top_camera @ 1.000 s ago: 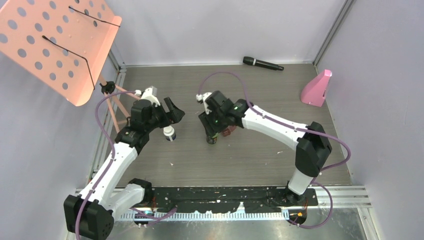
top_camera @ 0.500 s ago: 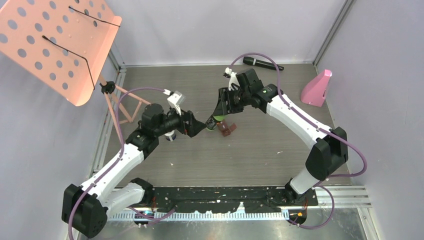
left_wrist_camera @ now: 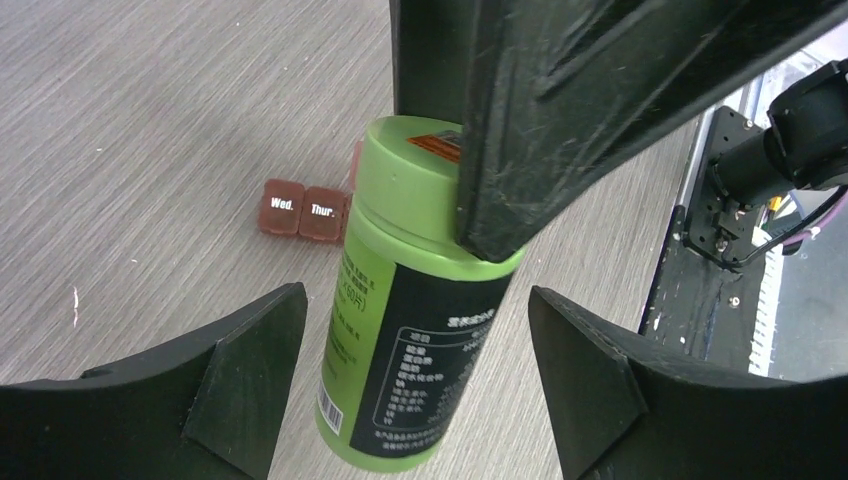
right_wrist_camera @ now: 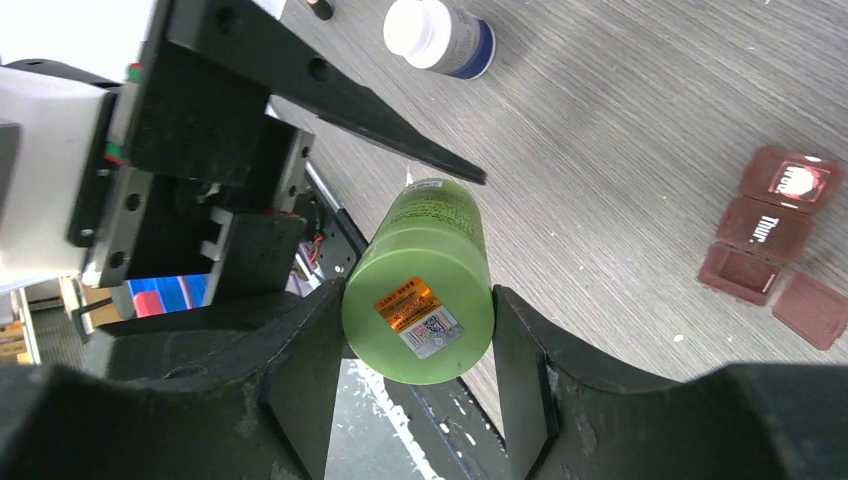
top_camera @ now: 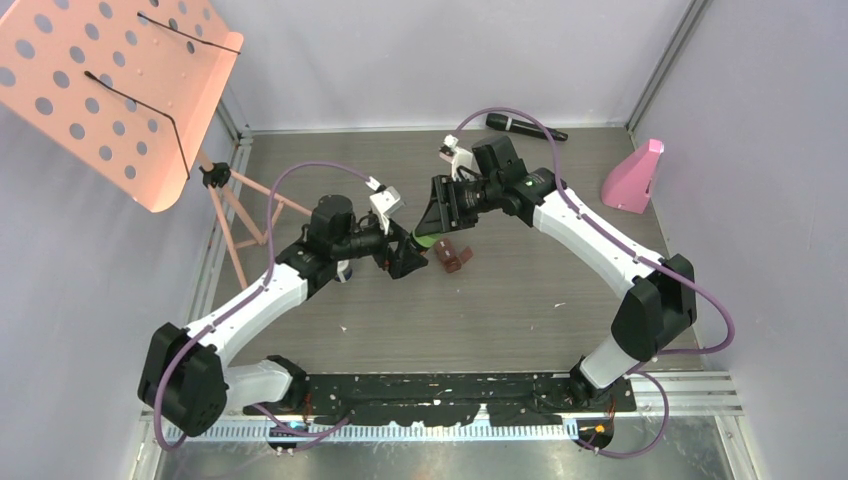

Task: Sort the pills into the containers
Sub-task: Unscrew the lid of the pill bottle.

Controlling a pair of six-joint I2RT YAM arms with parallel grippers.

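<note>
right hand (right_wrist_camera: 415, 372) grips green bottle (right_wrist_camera: 428, 240); left hand (left_wrist_camera: 412, 312) straddles it

Colours: lime-green plastic bottle (right_wrist_camera: 417, 250) has a black label panel with pale print and an orange sticker on the lid. Small brown plastic pill case (left_wrist_camera: 303, 210) has white day lettering. White-capped round bottle (right_wrist_camera: 440, 38) has a dark blue band. Counter (left_wrist_camera: 150, 100) is grey wood-grain. Perforated metal music stand (top_camera: 100, 90) is salmon pink with round holes.

One green bottle (right_wrist_camera: 420, 270), one white bottle (right_wrist_camera: 440, 38), one brown pill case (top_camera: 455, 256), one black microphone (top_camera: 525, 127).
</note>
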